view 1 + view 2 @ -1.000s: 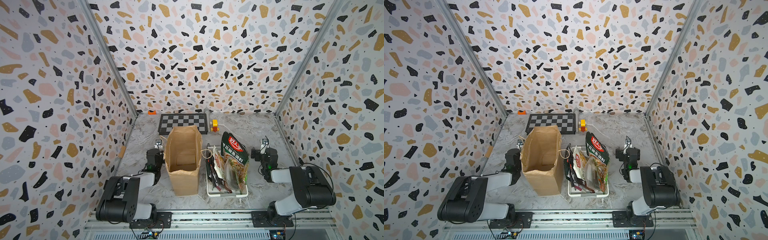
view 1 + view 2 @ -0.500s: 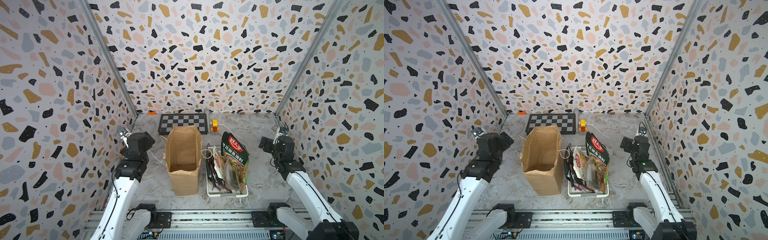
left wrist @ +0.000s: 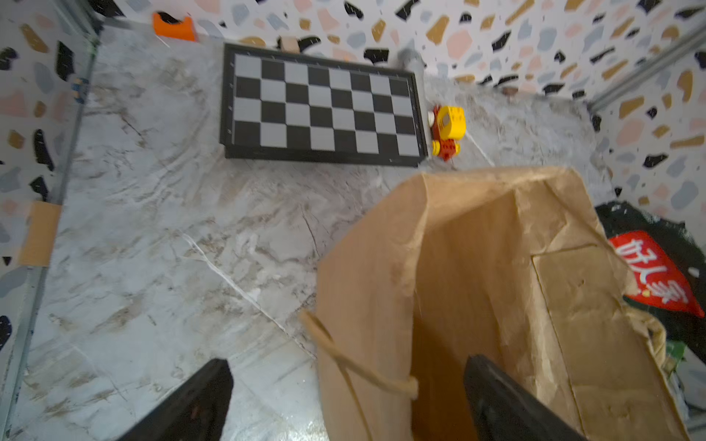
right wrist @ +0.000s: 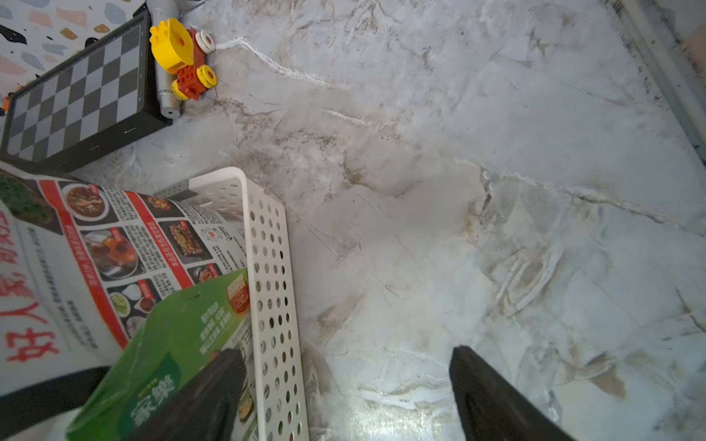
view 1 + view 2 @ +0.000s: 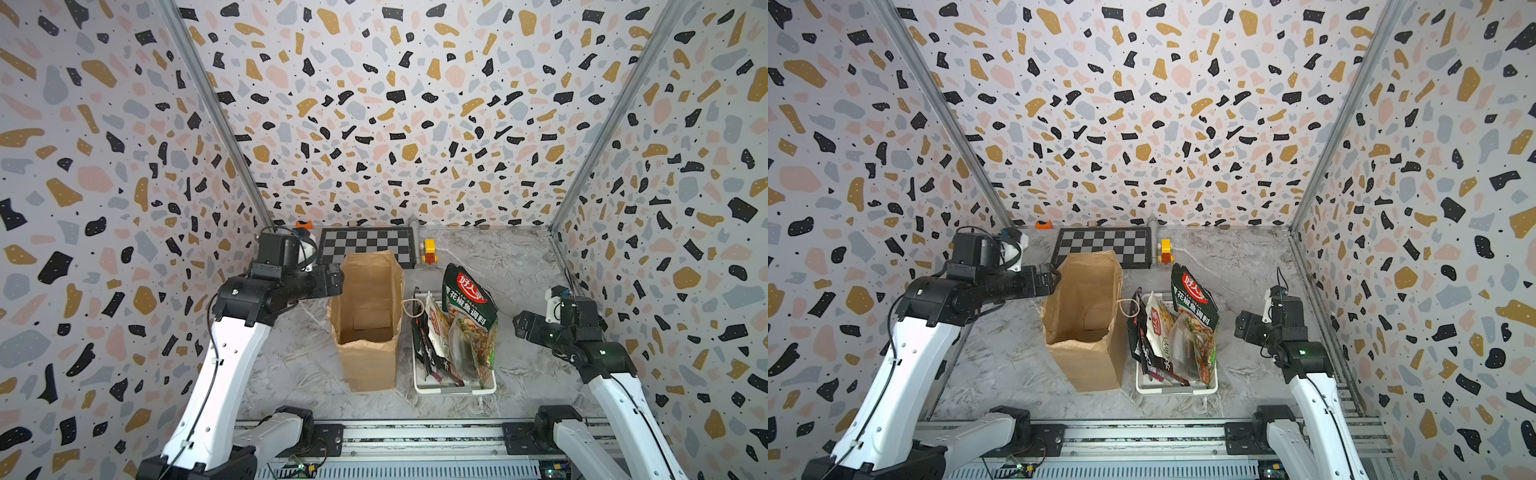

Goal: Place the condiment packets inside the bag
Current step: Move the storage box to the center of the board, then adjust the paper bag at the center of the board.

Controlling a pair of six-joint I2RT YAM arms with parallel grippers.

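As both top views show, we find the bag [image 5: 368, 320] upright at mid-frame, the packets [image 5: 461, 328] standing in a white basket [image 5: 455, 388] just right of it. Left wrist view: the left gripper [image 3: 347, 364] gapes wide, one finger outside the bag, one over its mouth. Right wrist view: the right gripper [image 4: 345, 353] spreads wide, empty, beside the basket.

Top views high, downward — wrist views near; all share chessboard [image 5: 365, 246].

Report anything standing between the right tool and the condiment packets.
Only the basket's side wall does. The right tool hangs open beside the glossy printed condiment packets; the low wall of the white perforated plastic basket covers only their bases.
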